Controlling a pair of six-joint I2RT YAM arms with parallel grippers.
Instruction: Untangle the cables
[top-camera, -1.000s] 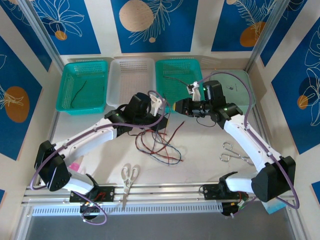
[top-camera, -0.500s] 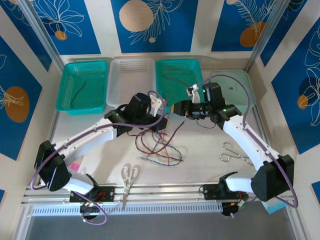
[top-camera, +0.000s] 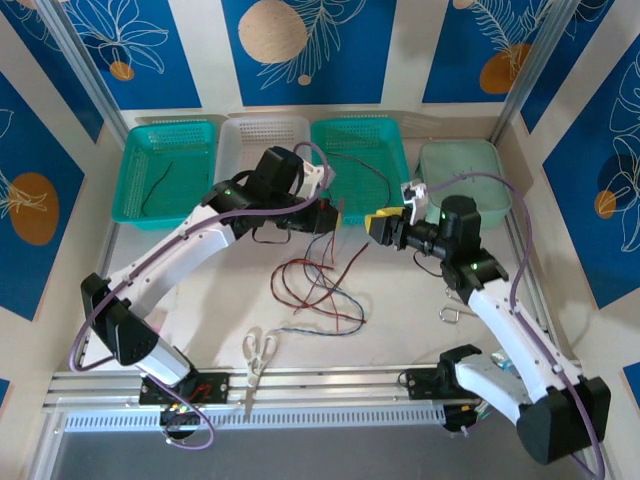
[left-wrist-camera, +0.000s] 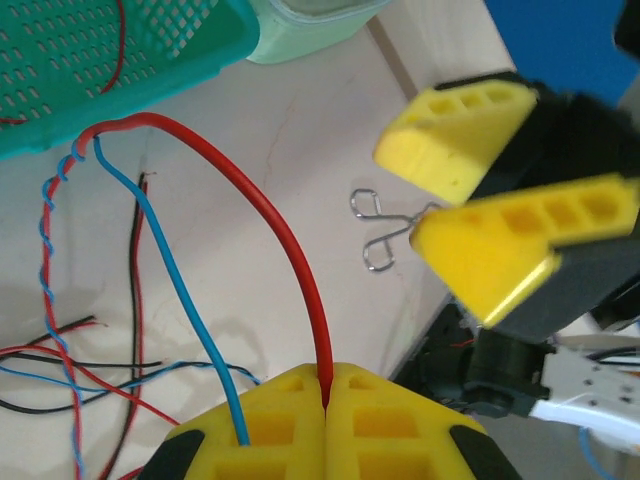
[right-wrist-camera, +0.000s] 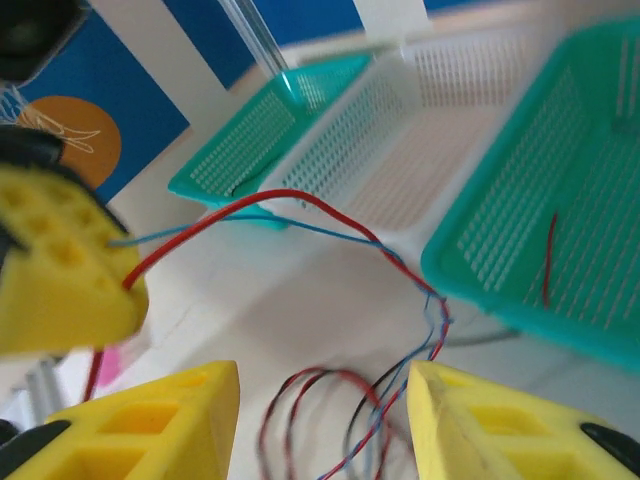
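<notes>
Several thin cables (top-camera: 320, 292), red, black and blue, are seen lying in a loose tangle on the white table (top-camera: 190, 300), just below and between the two grippers. One red cable (left-wrist-camera: 290, 250) is drawn up from the tangle in a smooth arch. It is pinched in the seam of the left gripper (left-wrist-camera: 326, 388), whose yellow fingers are pressed together. A blue cable (left-wrist-camera: 180, 290) runs alongside it to the face of one finger; whether it is clamped cannot be told. Farther down, red and blue strands are twisted about each other like a cord. The right gripper (left-wrist-camera: 400, 197) is held spread, apart from the strands, with nothing between its hollow-celled, wedge-shaped yellow fingers (right-wrist-camera: 150, 420).

Compared with a second ago, the left gripper has been carried up toward the near rim of the middle teal basket (top-camera: 365, 150). The right gripper has been drawn back slightly to the right, but the two are still close together. The baskets are of perforated plastic mesh; a white basket (top-camera: 262, 148) stands just beside the teal one.
</notes>
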